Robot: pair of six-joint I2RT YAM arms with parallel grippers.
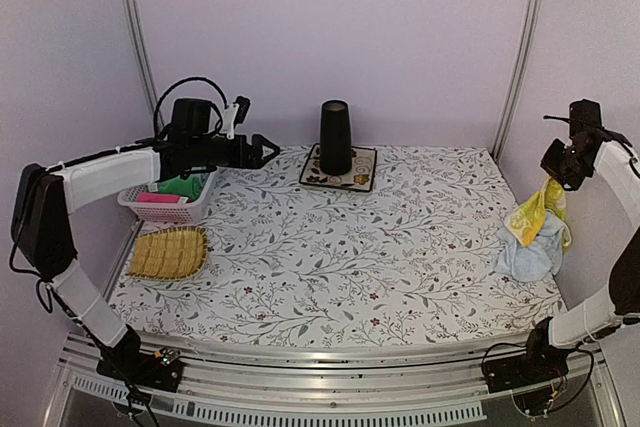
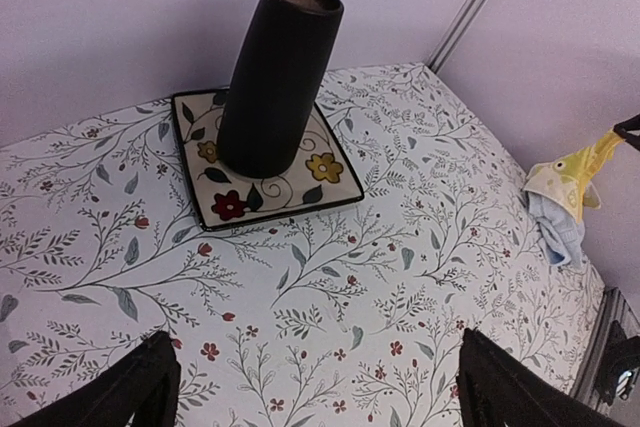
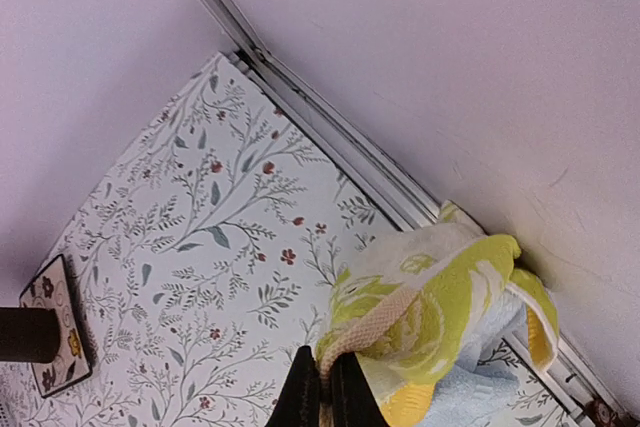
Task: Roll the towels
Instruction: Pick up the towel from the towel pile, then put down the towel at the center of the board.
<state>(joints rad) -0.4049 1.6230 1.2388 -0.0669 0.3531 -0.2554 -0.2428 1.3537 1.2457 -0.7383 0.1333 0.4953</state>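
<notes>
Right wrist view: right gripper [image 3: 323, 379] was pinched shut on an edge of the yellow-green towel [image 3: 440, 297], held up off the light blue towel [image 3: 470, 392] by the right wall [image 3: 450, 67], likely to separate them. Left gripper [image 2: 318, 387] was held wide open, empty, idle.

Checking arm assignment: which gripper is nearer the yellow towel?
Right. The right gripper is shut on the yellow towel, holding one end up at the table's right edge; the left gripper hangs open far across the table, by the basket.

High rear view over table [image 1: 330, 267]; left wrist toward vase [image 2: 275, 77]; right wrist close on yellow-green towel [image 3: 450, 307], common to all.
</notes>
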